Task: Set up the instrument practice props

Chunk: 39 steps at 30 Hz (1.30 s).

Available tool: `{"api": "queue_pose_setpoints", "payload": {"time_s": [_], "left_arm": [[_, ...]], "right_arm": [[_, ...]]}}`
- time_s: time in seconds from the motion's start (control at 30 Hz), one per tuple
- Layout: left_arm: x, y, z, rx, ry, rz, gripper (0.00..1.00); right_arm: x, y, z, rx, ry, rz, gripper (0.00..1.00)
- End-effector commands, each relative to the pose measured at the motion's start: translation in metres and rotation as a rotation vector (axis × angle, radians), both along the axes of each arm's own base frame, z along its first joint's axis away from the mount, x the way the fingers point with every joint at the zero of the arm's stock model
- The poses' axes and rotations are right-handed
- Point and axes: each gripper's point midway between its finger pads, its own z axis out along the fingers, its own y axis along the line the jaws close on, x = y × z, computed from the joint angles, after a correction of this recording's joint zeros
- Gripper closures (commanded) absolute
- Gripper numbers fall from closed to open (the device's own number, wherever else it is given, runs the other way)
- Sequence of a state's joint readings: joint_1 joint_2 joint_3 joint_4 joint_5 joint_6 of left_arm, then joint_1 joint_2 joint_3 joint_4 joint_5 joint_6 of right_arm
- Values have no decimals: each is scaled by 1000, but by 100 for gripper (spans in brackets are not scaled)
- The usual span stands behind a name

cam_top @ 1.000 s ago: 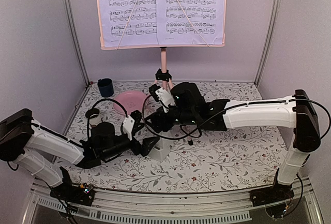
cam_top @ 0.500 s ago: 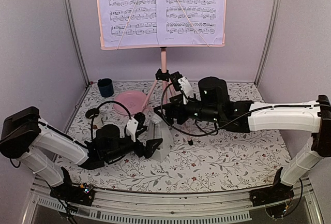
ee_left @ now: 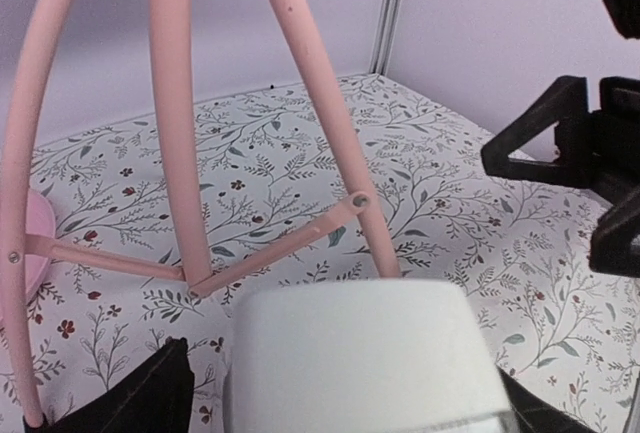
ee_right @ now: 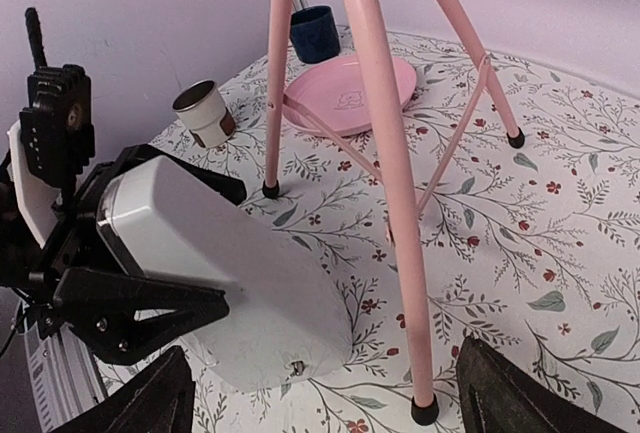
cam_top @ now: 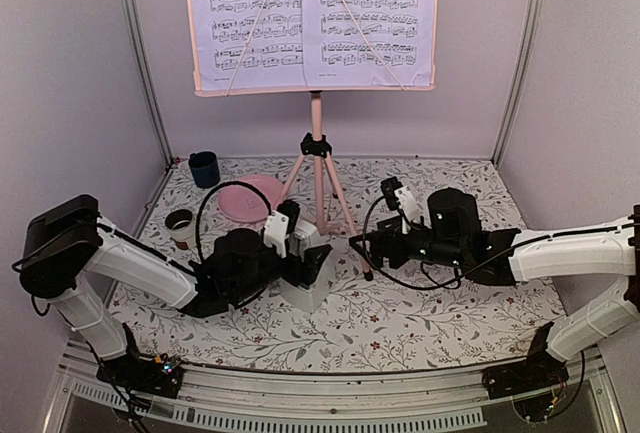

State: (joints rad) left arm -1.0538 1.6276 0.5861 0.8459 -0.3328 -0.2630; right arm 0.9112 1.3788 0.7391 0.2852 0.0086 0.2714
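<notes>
The pink music stand (cam_top: 317,118) stands at the back centre on its tripod (ee_right: 385,153), with sheet music pages (cam_top: 315,13) spread on its desk. My left gripper (cam_top: 308,265) is open around the white metronome (cam_top: 305,283), just in front of the tripod's left leg. In the right wrist view the metronome (ee_right: 220,263) leans toward the left arm, its base low by the mat, and black fingers (ee_right: 140,303) are open around its narrow end. In the left wrist view its white top (ee_left: 360,353) fills the space between my fingers. My right gripper (cam_top: 362,243) is open and empty, right of the metronome and apart from it.
A round pink plate (cam_top: 245,196) lies left of the tripod, with a dark blue cup (cam_top: 204,168) behind it and a small brown-rimmed cup (cam_top: 180,223) at the left. The tripod legs (ee_left: 170,103) spread close ahead of both grippers. Enclosure walls stand on three sides.
My right gripper has drawn back to the right, away from the metronome. My left arm has reached further right, its open gripper now around the metronome near the tripod.
</notes>
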Motion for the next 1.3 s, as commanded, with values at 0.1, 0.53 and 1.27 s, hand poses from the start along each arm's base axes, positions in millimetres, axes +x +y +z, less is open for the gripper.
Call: {"api": "queue_pose_setpoints", "payload": {"time_s": [0.1,0.53,1.27], "left_arm": [[7,-2,-21,82,40,71,21],[4,3,24,-24,11,84,55],[-13,34,121,-248,-209,119,65]], "right_arm": [[-4,-18,-5,38,-18,-25,8],[-19,-3,-44,28,-5,104,21],[-39,38,-44,43,-57,147,36]]}}
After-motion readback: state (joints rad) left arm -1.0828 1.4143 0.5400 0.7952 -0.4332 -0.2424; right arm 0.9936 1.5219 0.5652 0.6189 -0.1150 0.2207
